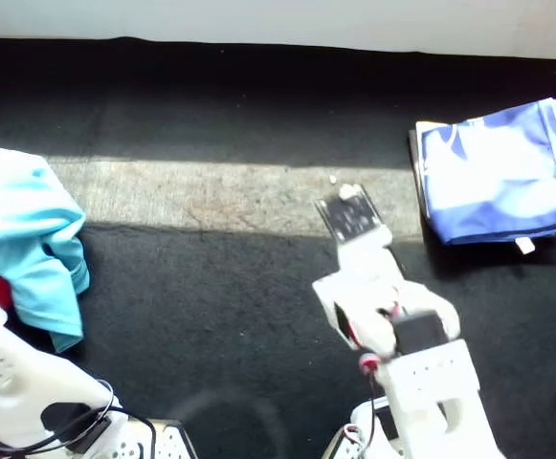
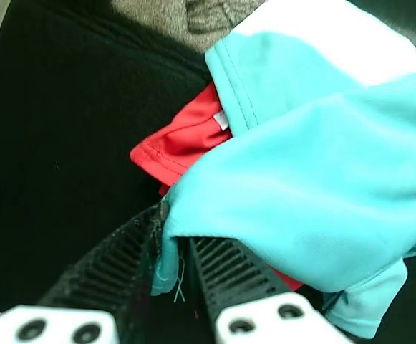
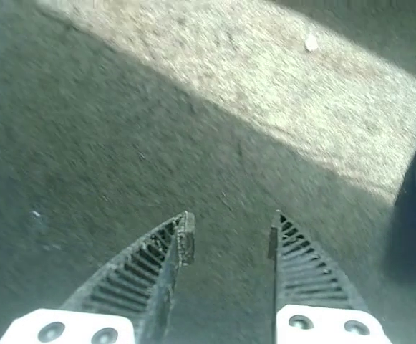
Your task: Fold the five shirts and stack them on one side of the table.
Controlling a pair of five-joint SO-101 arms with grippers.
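Jaws of left arm pinching turquoise shirt (image 2: 322,179) hem, right jaws spread over table (image 3: 122,107)

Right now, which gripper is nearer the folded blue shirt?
Right. The right gripper is open over the bare mat, a short way from the folded blue shirt. The left gripper is far off at the opposite side, shut on the turquoise shirt edge.
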